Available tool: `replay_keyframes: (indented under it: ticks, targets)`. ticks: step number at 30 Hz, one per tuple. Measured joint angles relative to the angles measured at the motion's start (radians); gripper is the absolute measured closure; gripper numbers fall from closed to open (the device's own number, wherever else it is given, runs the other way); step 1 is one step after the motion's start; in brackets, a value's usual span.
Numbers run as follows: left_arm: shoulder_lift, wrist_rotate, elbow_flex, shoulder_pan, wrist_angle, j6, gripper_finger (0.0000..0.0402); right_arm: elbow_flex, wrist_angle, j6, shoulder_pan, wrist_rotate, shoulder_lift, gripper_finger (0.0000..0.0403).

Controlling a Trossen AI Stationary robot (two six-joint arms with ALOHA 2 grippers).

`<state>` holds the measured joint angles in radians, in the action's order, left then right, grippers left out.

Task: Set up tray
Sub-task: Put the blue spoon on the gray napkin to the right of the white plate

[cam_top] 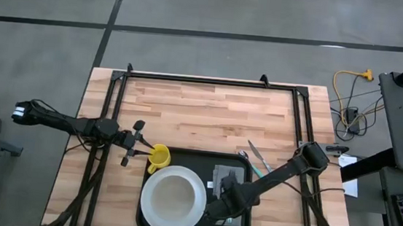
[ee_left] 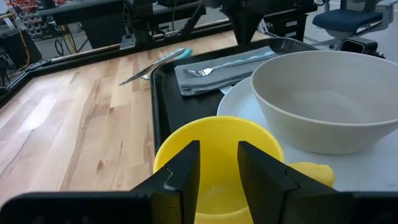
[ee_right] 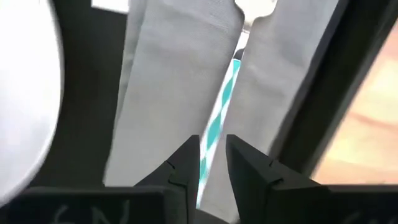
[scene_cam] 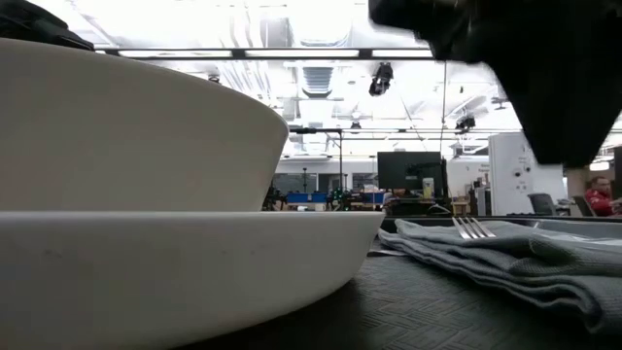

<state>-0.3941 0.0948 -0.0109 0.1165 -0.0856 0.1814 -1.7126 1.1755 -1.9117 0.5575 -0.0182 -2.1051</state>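
Black tray (cam_top: 154, 221) at the counter's (cam_top: 209, 114) near edge, between the two arms. On it: white plate (cam_top: 150, 212) carrying a bowl (cam_top: 174, 197), yellow cup (cam_top: 159, 157) at the far-left corner, grey napkin (cam_top: 219, 177) on the right side with a fork (ee_left: 214, 67) lying on top. Left end effector (ee_left: 217, 171) slightly spread, fingers over the cup's opening. Right end effector (ee_right: 213, 158) low over the napkin, narrowly parted around the fork's teal-striped handle; a firm pinch cannot be told. Two more utensils (cam_top: 257, 157) on bare wood beside the tray.
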Motion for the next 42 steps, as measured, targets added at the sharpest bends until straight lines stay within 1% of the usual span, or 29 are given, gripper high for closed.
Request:
replay_keyframes:
  ticks: [3, 6, 11, 12, 16, 20, 24, 29, 34, 38, 40, 42]
  targets:
    - [0.000, 0.000, 0.000, 0.000, 0.000, 0.000, 0.0307, -0.052, 0.075, 0.112, -0.008, -0.007, 0.004, 0.0326]
    - [0.000, 0.000, 0.000, 0.000, 0.000, 0.000, 0.0307, -0.104, 0.181, 0.171, -0.030, -0.030, 0.005, 0.0321]
    - [0.000, 0.000, 0.000, 0.000, 0.000, 0.000, 0.0307, -0.179, 0.265, 0.257, -0.067, -0.231, 0.005, 0.0316]
    - [0.000, 0.000, 0.000, 0.000, 0.000, 0.000, 0.0307, -0.194, 0.282, 0.272, -0.077, -0.256, 0.005, 0.0316]
    - [0.000, 0.000, 0.000, 0.000, 0.000, 0.000, 0.0307, -0.233, 0.314, 0.328, -0.131, -0.274, 0.006, 0.0321]
    - [0.000, 0.000, 0.000, 0.000, 0.000, 0.000, 0.0307, -0.208, 0.341, 0.398, -0.179, -0.274, 0.010, 0.0329]
    - [0.000, 0.000, 0.000, 0.000, 0.000, 0.000, 0.0307, -0.122, 0.373, 0.467, -0.223, -0.276, 0.035, 0.0335]
    - [0.000, 0.000, 0.000, 0.000, 0.000, 0.000, 0.0307, 0.030, 0.346, 0.510, -0.252, -0.289, 0.128, 0.0331]
    - [0.000, 0.000, 0.000, 0.000, 0.000, 0.000, 0.0307, 0.225, 0.229, 0.539, -0.259, -0.323, 0.288, 0.0323]
    - [0.000, 0.000, 0.000, 0.000, 0.000, 0.000, 0.0307, 0.401, 0.118, 0.552, -0.257, -0.324, 0.436, 0.0318]
    - [0.000, 0.000, 0.000, 0.000, 0.000, 0.000, 0.0307, 0.484, 0.058, 0.572, -0.257, -0.319, 0.498, 0.0316]
    - [0.000, 0.000, 0.000, 0.000, 0.000, 0.000, 0.0307, 0.558, -0.005, 0.586, -0.258, -0.272, 0.549, 0.0317]
